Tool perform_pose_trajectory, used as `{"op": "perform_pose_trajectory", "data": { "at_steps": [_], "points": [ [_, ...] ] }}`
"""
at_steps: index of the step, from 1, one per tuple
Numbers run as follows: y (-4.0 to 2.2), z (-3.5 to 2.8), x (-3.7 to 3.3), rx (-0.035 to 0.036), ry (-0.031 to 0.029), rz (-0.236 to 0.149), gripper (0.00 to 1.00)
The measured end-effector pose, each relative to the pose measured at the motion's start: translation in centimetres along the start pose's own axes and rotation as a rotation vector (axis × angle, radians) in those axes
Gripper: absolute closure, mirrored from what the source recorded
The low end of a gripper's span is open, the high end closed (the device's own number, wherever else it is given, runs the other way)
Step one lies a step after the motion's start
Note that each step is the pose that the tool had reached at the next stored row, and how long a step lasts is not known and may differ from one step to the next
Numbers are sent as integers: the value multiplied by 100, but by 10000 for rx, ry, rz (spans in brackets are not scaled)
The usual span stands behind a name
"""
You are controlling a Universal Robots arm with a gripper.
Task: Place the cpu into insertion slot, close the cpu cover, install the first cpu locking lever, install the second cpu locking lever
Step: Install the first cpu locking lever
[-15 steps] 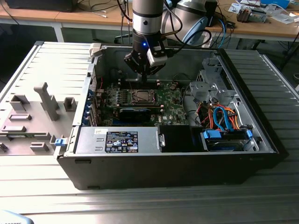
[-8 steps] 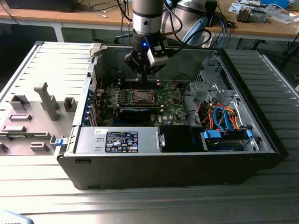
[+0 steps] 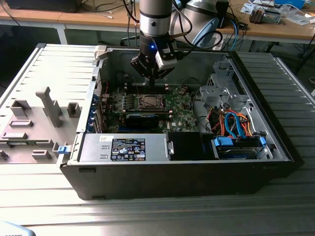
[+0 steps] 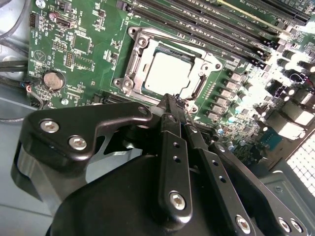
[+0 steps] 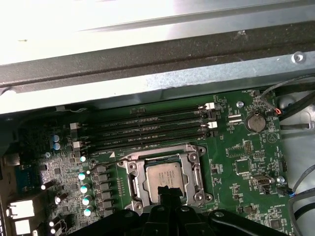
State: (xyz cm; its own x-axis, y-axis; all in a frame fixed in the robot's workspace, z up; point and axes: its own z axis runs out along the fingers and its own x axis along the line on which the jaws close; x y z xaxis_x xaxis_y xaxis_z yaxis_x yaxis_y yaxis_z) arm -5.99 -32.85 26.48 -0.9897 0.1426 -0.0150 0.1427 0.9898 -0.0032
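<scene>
Ridged grey metal sheeting (image 3: pixel 162 216) lies closest in the exterior view and carries an open computer case (image 3: pixel 177 172), its long axis running from that view's left to its right. At nine o'clock from the case a grey plastic fixture tray (image 3: pixel 34 123) with upright posts rests on the same sheeting. Behind, at twelve o'clock, a wooden desk (image 3: pixel 98 19) holds loose cables and small parts.

Inside the case a green motherboard (image 3: pixel 172 105) lies flat. A silver-grey power supply (image 3: pixel 128 147) with a label sits at the motherboard's six o'clock, and a drive cage (image 3: pixel 236 142) with orange and blue cables at about four o'clock.

The arm (image 3: pixel 156 19) comes down from twelve o'clock, and its pincer (image 4: pixel 173 105) hangs just above the socket edge. In the second wrist view its black fingers (image 4: pixel 172 147) stand narrow, tips drawn together, gripping nothing that I can see.

The cpu (image 4: pixel 167 73) lies flat in the socket, silver top facing up, its edges square with the socket frame. The cpu cover (image 5: pixel 194 169) lies down around it as a silvery frame, the chip showing through its cut-out centre. In both wrist views the long black memory slots (image 5: pixel 147 130) run parallel to one side of the socket. A round coin battery (image 5: pixel 255 121) sits well apart from the socket.
</scene>
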Motion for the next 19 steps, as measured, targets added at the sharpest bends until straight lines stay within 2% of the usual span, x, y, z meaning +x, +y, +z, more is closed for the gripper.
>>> {"op": "perform_pose_trajectory", "data": {
  "at_steps": [19],
  "points": [
    [0, 0, 0, -6, -2, -389, 89]
  ]
}}
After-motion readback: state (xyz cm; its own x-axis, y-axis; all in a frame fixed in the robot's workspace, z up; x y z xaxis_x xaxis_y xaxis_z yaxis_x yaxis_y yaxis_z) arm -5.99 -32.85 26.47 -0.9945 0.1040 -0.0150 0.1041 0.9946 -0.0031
